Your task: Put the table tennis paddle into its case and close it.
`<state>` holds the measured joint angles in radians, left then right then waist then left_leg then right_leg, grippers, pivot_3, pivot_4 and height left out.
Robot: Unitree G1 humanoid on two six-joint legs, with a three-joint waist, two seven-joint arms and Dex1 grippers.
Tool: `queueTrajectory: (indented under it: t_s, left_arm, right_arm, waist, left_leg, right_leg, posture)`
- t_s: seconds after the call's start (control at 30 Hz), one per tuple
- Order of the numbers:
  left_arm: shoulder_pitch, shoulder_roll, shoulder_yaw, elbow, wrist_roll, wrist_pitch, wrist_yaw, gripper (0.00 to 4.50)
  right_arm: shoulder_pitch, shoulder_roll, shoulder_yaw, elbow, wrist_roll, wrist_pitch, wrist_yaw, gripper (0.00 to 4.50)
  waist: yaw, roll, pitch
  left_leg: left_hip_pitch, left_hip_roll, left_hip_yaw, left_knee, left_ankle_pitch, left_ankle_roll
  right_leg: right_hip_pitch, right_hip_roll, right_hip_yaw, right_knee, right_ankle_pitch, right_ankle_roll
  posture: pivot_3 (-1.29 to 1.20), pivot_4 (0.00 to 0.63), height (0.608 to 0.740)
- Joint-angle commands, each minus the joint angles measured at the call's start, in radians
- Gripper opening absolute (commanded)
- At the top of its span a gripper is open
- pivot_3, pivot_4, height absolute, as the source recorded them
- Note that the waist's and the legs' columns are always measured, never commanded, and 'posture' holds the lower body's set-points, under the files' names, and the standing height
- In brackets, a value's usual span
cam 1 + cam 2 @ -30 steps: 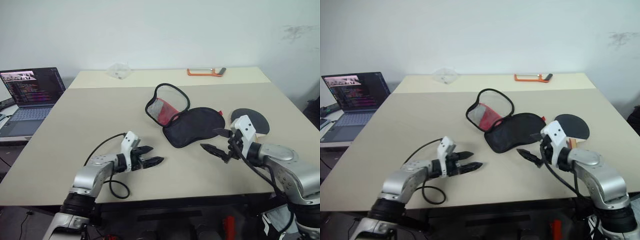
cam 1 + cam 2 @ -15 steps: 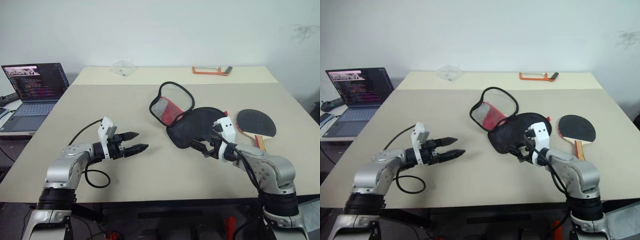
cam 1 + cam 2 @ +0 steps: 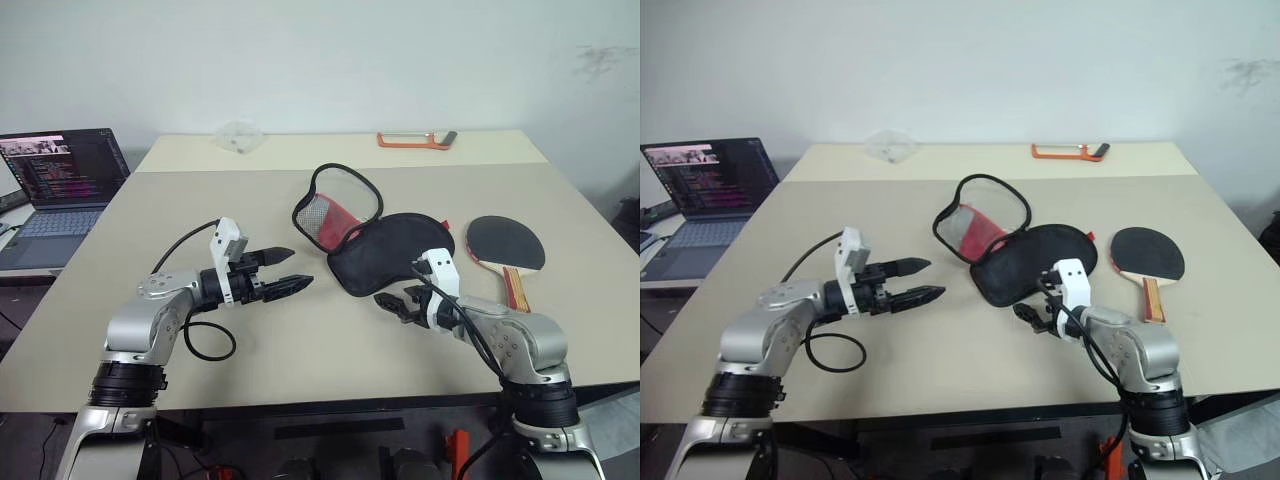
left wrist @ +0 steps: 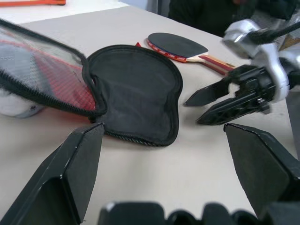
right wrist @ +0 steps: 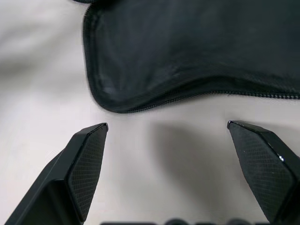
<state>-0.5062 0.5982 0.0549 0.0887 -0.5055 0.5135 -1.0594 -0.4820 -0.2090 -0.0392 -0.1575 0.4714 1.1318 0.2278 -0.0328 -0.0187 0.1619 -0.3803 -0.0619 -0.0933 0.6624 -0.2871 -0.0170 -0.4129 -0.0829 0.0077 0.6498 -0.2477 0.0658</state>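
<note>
Paddle (image 3: 505, 244) sits flat on the table (image 3: 200, 220) just right of the floppy unzipped case (image 3: 385, 250), looks light and stiff, so I'd grab its wooden handle; left gripper (image 3: 285, 272) and right gripper (image 3: 396, 303) both gaping, empty.

You see the case (image 3: 385, 252) in matt black cloth with a toothed zipper edge and a mesh flap; the table tennis paddle (image 3: 505, 242) shows matt rubber, its handle wood; the table (image 3: 200, 220) is smooth and matt.
</note>
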Motion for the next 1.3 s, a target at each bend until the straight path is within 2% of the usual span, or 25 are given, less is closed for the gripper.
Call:
queueTrajectory:
  t_s: [0.03,0.3,0.33,0.4,0.53,0.67,0.77,0.8,0.97,1.07,1.2,1.3]
  left_arm:
    - [-0.043,-0.014,0.005,-0.007,0.001,-0.022,0.008,4.46]
    - [-0.049,-0.031,-0.001,-0.008,0.009,-0.029,0.014,4.46]
    - [-0.048,-0.034,-0.001,-0.01,0.009,-0.028,0.015,4.49]
    - [-0.046,-0.037,-0.002,-0.012,0.01,-0.03,0.016,4.5]
    - [-0.039,-0.039,-0.007,-0.017,0.01,-0.031,0.016,4.5]
    - [-0.034,-0.043,-0.007,-0.021,0.011,-0.032,0.017,4.5]
    - [-0.03,-0.047,-0.009,-0.025,0.013,-0.032,0.018,4.5]
    - [-0.028,-0.048,-0.009,-0.026,0.014,-0.032,0.019,4.5]
    - [-0.019,-0.05,-0.01,-0.036,0.015,-0.03,0.02,4.5]
    - [-0.008,-0.042,-0.015,-0.048,0.017,-0.027,0.012,4.5]
    - [0.006,-0.039,-0.026,-0.062,0.021,-0.029,0.01,4.5]
    - [0.01,-0.039,-0.028,-0.067,0.02,-0.027,0.012,4.5]
  right_arm:
    - [-0.059,0.053,-0.016,0.077,-0.044,-0.125,-0.038,4.5]
    - [-0.102,0.112,-0.057,0.152,-0.044,-0.169,-0.063,4.5]
    - [-0.103,0.115,-0.06,0.15,-0.035,-0.158,-0.059,4.32]
    - [-0.104,0.118,-0.07,0.137,-0.011,-0.128,-0.044,3.86]
    - [-0.107,0.127,-0.121,0.1,0.083,-0.026,-0.012,2.51]
    - [-0.129,0.082,-0.182,0.133,0.119,0.021,0.002,1.1]
    - [-0.152,0.035,-0.207,0.172,0.126,0.029,0.018,0.2]
    - [-0.158,0.021,-0.212,0.182,0.129,0.034,0.024,0.04]
    - [-0.162,-0.041,-0.204,0.193,0.136,0.073,0.069,0.04]
    - [-0.135,-0.112,-0.158,0.152,0.161,0.141,0.147,0.04]
    - [-0.092,-0.284,-0.058,0.103,0.173,0.181,0.284,0.04]
    - [-0.107,-0.364,-0.024,0.147,0.137,0.134,0.332,0.04]
  waist:
    - [0.0,0.0,0.0]
    - [0.0,0.0,0.0]
    - [-0.001,0.0,0.0]
    - [0.0,0.0,0.0]
    - [0.0,0.0,0.0]
    - [0.0,0.0,0.0]
    - [0.0,0.0,0.0]
    - [0.0,0.0,0.0]
    - [-0.001,0.0,0.0]
    - [0.0,0.0,0.0]
    - [0.001,0.0,0.0]
    - [0.001,0.0,0.0]
  left_leg:
    - [0.0,0.0,0.0,0.0,0.0,0.0]
    - [-0.001,0.0,0.002,0.0,0.0,0.0]
    - [-0.002,0.0,0.002,0.0,0.0,0.0]
    - [-0.001,0.0,0.002,0.0,0.0,0.0]
    - [-0.001,0.0,0.003,0.0,0.0,0.0]
    - [-0.001,0.0,0.003,0.0,0.0,0.0]
    - [-0.001,0.0,0.004,0.0,0.0,0.0]
    - [-0.001,0.0,0.004,0.0,0.0,0.0]
    - [-0.001,0.001,0.006,0.0,0.0,0.0]
    - [-0.002,0.001,0.009,0.0,0.0,0.0]
    - [-0.002,0.001,0.009,0.0,-0.002,0.003]
    - [-0.002,0.001,0.01,0.001,-0.003,0.005]
  right_leg:
    - [0.0,0.0,0.0,0.0,0.0,0.0]
    - [-0.003,0.0,0.002,0.0,0.0,0.0]
    - [-0.003,0.0,0.002,0.0,0.0,0.0]
    - [-0.004,0.001,0.002,0.001,0.0,0.0]
    - [-0.004,0.001,0.003,0.001,0.0,0.0]
    - [-0.004,0.001,0.003,0.001,0.0,0.0]
    - [-0.004,0.001,0.003,0.001,0.0,0.0]
    - [-0.004,0.001,0.003,0.002,0.0,0.0]
    - [-0.005,0.001,0.005,0.003,0.0,0.0]
    - [-0.007,0.001,0.007,0.005,0.0,0.0]
    - [-0.007,0.001,0.007,0.005,0.0,0.0]
    - [-0.007,0.001,0.007,0.006,0.0,0.0]
  posture:
    - [0.0,0.15,0.74]
    - [0.0,0.15,0.74]
    - [0.0,0.15,0.74]
    - [0.0,0.15,0.74]
    - [0.0,0.15,0.74]
    - [0.0,0.15,0.74]
    - [0.0,0.15,0.74]
    - [0.0,0.15,0.74]
    - [0.0,0.15,0.74]
    - [0.0,0.15,0.74]
    - [0.0,0.15,0.74]
    - [0.0,0.15,0.74]
